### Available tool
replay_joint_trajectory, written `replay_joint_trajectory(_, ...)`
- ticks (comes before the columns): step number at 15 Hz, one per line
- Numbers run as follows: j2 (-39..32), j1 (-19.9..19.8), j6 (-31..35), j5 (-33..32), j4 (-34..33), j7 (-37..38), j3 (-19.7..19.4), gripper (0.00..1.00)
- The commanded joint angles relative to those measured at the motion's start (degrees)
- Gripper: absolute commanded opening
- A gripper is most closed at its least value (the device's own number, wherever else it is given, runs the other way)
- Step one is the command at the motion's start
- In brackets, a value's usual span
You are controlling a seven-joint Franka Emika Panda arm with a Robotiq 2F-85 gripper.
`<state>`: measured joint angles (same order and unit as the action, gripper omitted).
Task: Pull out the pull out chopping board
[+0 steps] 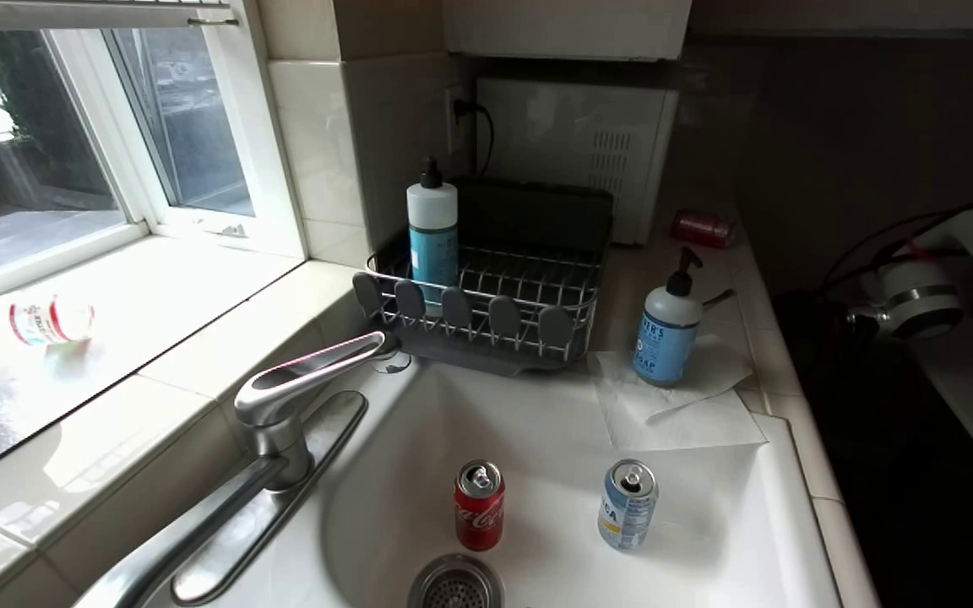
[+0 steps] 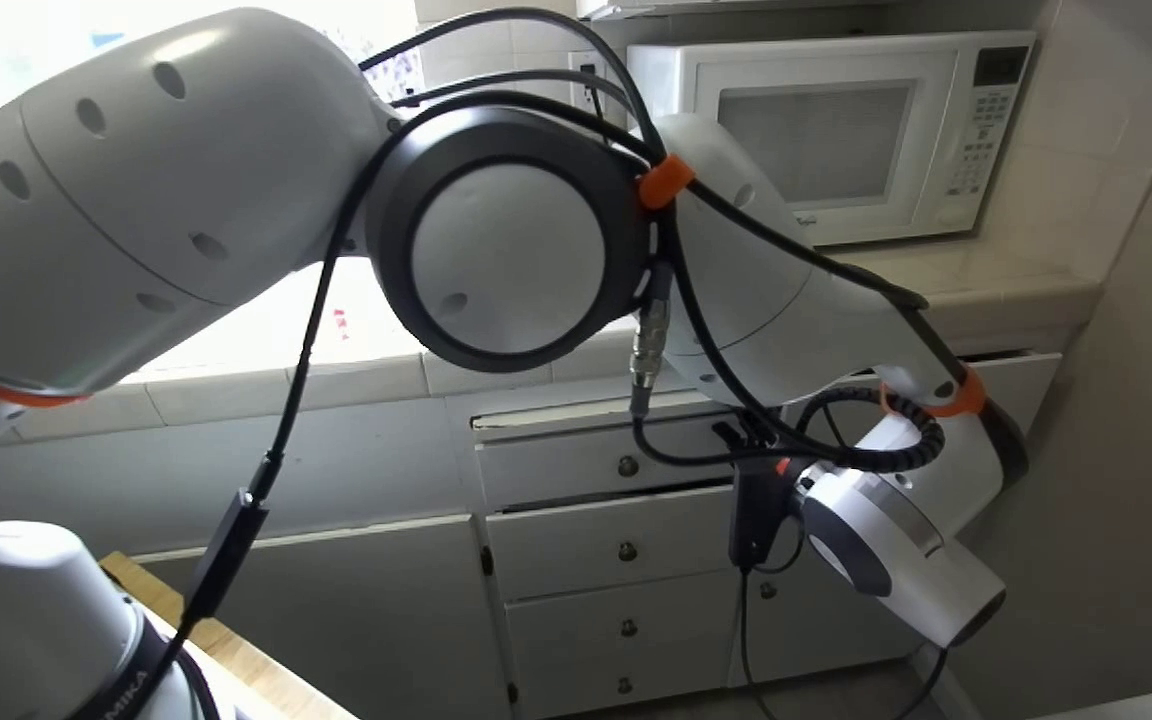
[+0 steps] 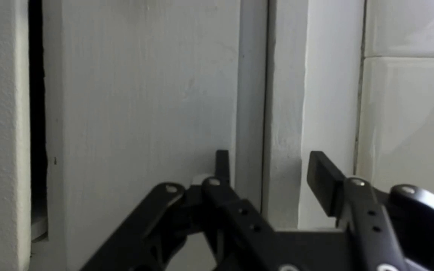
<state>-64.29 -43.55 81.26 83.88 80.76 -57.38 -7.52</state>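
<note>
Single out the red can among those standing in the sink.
The Coca-Cola can, in an exterior view: it is the one nearer the drain; the pale-blue can stands farther off.

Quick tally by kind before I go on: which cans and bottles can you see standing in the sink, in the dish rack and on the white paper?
Cans: 2 (red Coca-Cola can and light-blue can, both in the sink)
Bottles: 2 (teal-labelled bottle in the dish rack, blue soap pump bottle on the white paper)
Total: 4
</note>
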Motion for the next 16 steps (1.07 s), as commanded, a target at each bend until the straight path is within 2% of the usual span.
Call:
replay_joint_trajectory(1, 3.4, 1.2, 1.0, 1.6, 4.6, 0.0, -0.9, 0.50)
replay_joint_trajectory(7, 5.6, 2.2, 1.4, 2.2, 6.9, 0.2, -1.5, 0.56)
replay_joint_trajectory(10, 6.3, 3.1, 2.1, 2.4, 7.9, 0.3, -1.9, 0.52)
replay_joint_trajectory(11, 6.4, 3.4, 2.4, 2.6, 8.2, 0.3, -2.1, 0.48)
replay_joint_trajectory(16, 6.6, 4.8, 4.2, 2.8, 9.2, 0.3, -3.1, 0.07)
